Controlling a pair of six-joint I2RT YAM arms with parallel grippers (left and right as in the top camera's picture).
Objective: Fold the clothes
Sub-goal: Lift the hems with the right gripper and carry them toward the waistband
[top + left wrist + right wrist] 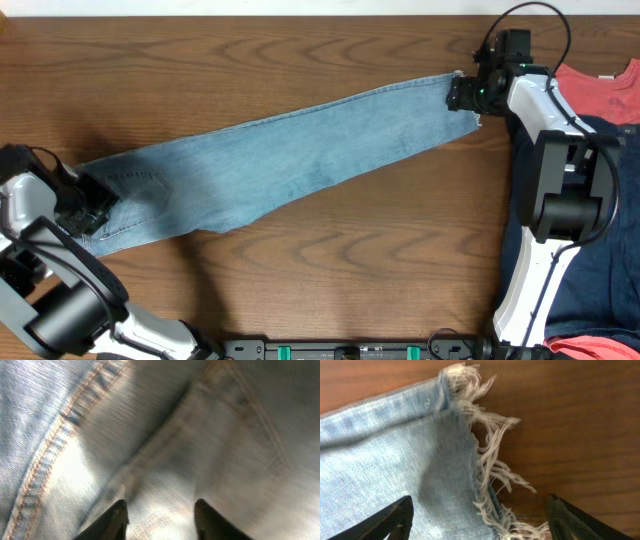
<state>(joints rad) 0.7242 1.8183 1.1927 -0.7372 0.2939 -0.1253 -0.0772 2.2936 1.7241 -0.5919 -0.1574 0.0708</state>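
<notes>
— Now, your right gripper [480,502] hangs spread wide over the frayed hem [490,460], far right.
— And the left gripper [159,509]?
— Tips apart on the waist [125,200], near left; pinching or not, I cannot tell. The jeans [280,160] lie flat between: seize both layers squarely.

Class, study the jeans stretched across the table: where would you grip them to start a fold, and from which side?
Pinch the frayed hem, coming down from above. The jeans lie flat on the table, so only an edge can be pinched, and the open right gripper hovers over this one.
</notes>
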